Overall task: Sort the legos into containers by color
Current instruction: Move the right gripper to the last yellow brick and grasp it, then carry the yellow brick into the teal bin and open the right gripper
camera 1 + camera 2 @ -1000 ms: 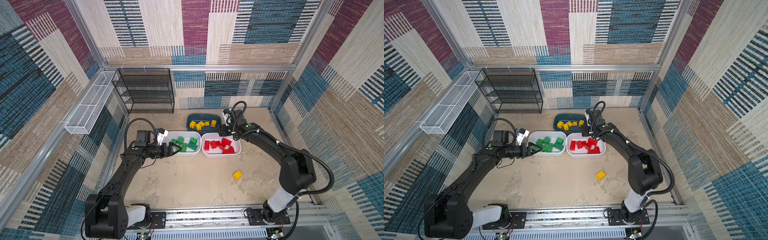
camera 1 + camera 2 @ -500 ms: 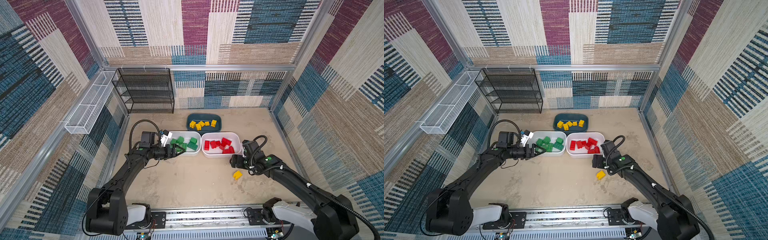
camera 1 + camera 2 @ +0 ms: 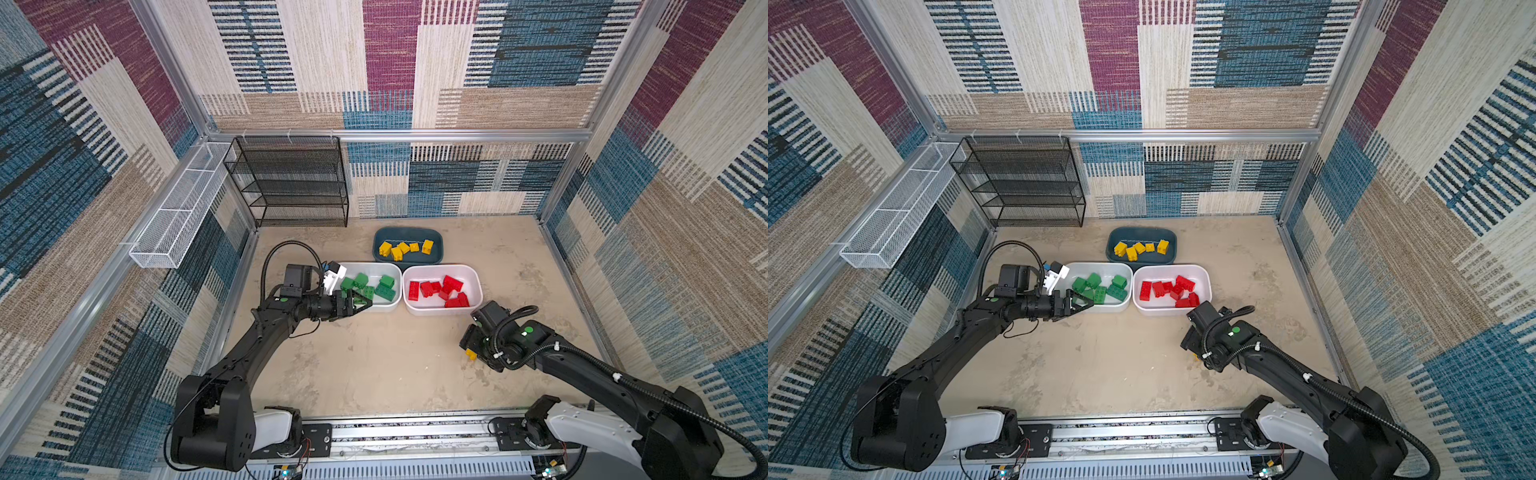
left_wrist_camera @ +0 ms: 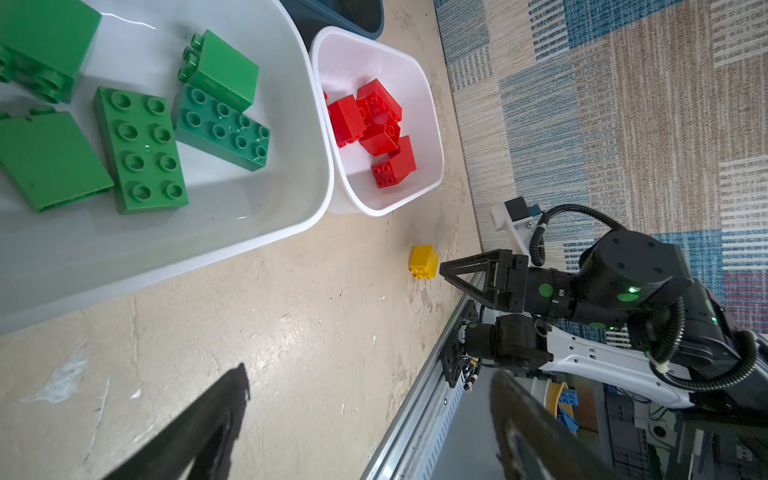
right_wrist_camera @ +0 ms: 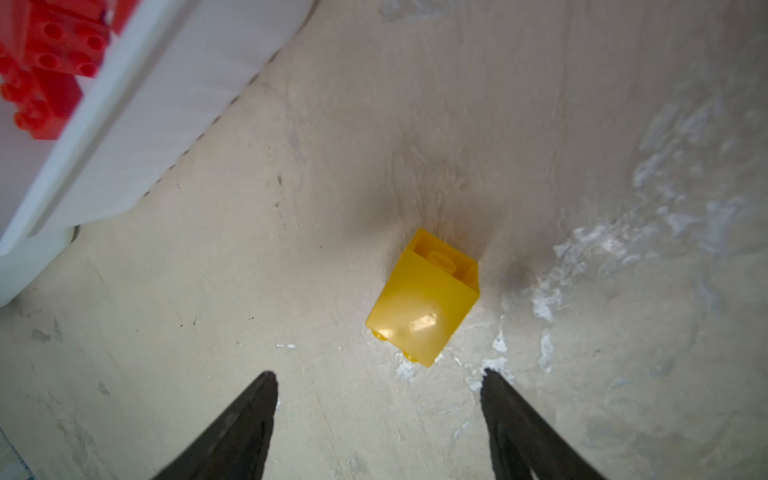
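Walled on three sides with woven patchwork panels (image 3: 457, 62) in blue, maroon and beige, framed by aluminium bars (image 3: 415, 135). Floored with a beige tabletop (image 3: 374, 365), scuffed and blotched pale. Furnished at the far left corner with a black mesh shelf rack (image 3: 286, 183); hung along the left wall with a long white wire basket (image 3: 174, 216). Lit evenly, soft shadows only.

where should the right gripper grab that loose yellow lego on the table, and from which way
Grip the yellow lego across its two smooth side walls, coming down from above with the open right gripper. It lies tipped over, studs at one end, hollow at the other, so those ends make poor faces; a slight wrist turn would likely square the jaws.
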Action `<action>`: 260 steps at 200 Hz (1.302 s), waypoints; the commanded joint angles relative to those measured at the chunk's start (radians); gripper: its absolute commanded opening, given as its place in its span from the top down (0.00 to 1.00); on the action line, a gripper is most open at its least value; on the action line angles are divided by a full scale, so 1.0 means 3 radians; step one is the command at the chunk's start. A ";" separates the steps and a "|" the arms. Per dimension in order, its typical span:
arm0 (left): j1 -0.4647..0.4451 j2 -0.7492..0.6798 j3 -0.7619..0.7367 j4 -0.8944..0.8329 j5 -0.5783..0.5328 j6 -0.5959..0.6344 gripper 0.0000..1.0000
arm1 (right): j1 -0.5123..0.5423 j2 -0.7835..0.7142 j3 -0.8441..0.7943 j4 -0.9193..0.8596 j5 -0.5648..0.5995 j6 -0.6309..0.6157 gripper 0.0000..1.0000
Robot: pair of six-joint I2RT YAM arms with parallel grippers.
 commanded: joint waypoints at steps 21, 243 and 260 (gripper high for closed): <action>-0.0004 0.0002 0.0001 0.0039 -0.0009 0.0002 0.07 | 0.0019 0.0209 -0.0008 0.0112 0.0296 0.0390 0.31; -0.0003 -0.0045 0.0183 -0.0010 0.0000 -0.0042 0.08 | -0.0494 0.1059 0.1656 0.0852 0.0100 -0.2418 0.79; -0.0003 -0.0095 0.0237 -0.0036 -0.0047 -0.0033 0.08 | -0.0579 0.1464 0.2092 0.0883 -0.0097 -0.2769 0.77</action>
